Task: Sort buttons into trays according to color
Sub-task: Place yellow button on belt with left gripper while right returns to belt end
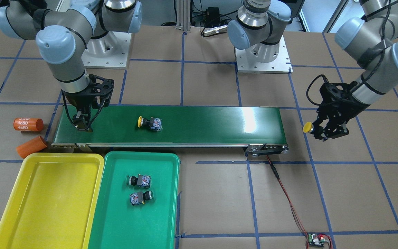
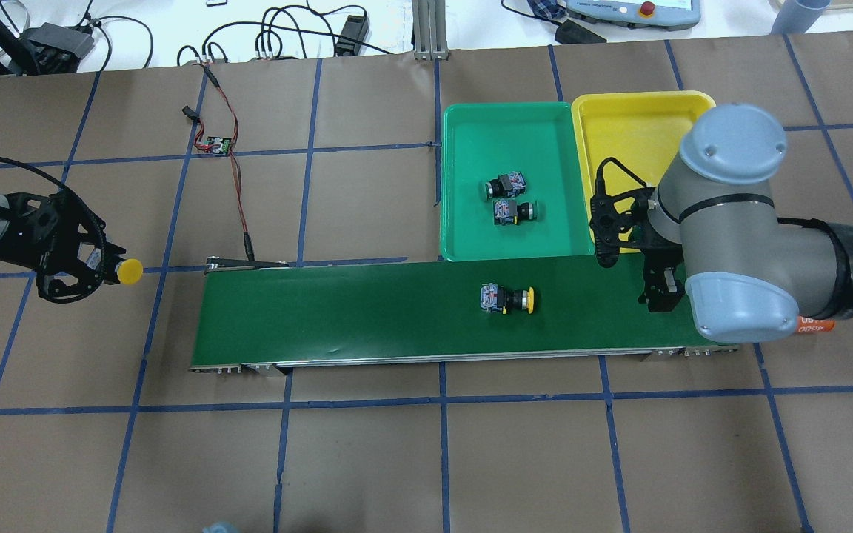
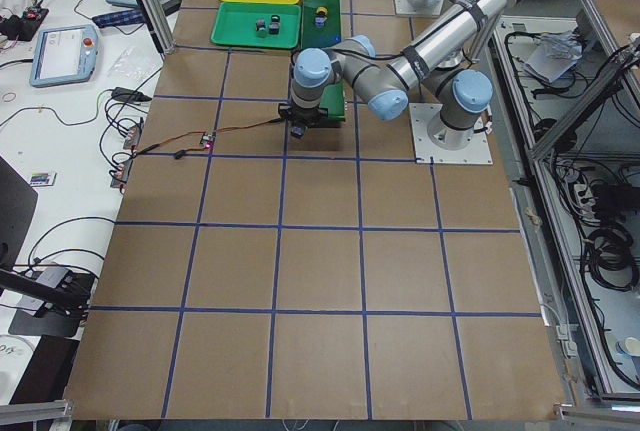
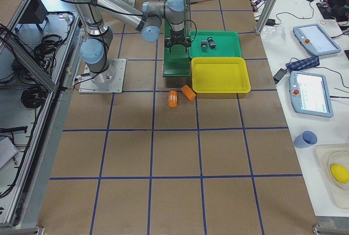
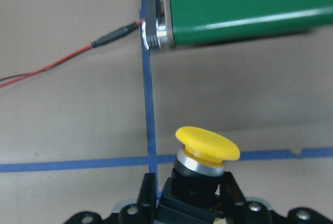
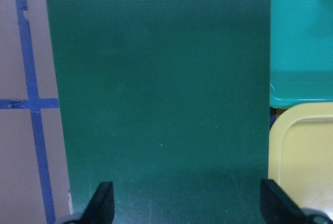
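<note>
My left gripper (image 1: 318, 130) hangs off the conveyor's far end, shut on a yellow-capped button (image 5: 207, 147) held above the brown table. A second yellow button (image 1: 149, 122) lies on its side mid-belt. Two green-capped buttons (image 2: 504, 185) (image 2: 514, 212) lie in the green tray (image 1: 116, 224). The yellow tray (image 1: 47, 200) beside it holds nothing. My right gripper (image 6: 187, 208) is open, fingers wide apart and pointing down just over the belt's end beside the trays, with nothing between them.
The dark-green conveyor belt (image 1: 202, 124) runs across the table. Two orange cylinders (image 1: 28, 124) (image 1: 31, 146) lie off its end near the yellow tray. A red wire leads from the belt's other end to a small circuit board (image 1: 315, 239).
</note>
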Tool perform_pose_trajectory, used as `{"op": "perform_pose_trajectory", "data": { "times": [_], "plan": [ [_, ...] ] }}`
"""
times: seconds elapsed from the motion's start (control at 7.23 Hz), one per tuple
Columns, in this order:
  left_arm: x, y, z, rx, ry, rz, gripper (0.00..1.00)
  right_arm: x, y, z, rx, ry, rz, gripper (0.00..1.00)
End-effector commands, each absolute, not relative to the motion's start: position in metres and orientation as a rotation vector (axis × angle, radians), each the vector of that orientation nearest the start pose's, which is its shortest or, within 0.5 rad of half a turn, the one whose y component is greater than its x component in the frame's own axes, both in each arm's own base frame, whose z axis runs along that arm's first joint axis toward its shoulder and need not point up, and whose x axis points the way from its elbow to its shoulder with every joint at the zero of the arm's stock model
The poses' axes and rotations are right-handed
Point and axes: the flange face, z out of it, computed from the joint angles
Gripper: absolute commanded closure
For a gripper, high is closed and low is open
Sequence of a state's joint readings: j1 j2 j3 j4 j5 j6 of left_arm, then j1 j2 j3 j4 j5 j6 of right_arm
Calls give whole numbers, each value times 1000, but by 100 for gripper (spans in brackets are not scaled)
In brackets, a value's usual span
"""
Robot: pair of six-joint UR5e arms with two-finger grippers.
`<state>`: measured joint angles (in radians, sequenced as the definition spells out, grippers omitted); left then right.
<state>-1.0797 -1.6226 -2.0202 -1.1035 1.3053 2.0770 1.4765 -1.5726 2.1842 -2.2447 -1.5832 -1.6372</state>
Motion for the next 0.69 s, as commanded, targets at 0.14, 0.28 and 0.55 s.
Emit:
{"op": "perform_pose_trajectory", "data": {
  "times": [0.14,0.28,0.55],
  "plan": [
    [-42,-458,280,-2099,-2180,330,87,90,-423,253,-2217,2258,-40,0],
    [-49,-446,265,-2128,-2197,242,86,91,-420,250,-2224,2241,-34,0],
    [-64,-436,269,-2170,-2206,193,85,92,-417,244,-2235,2249,-51,0]
  ]
}}
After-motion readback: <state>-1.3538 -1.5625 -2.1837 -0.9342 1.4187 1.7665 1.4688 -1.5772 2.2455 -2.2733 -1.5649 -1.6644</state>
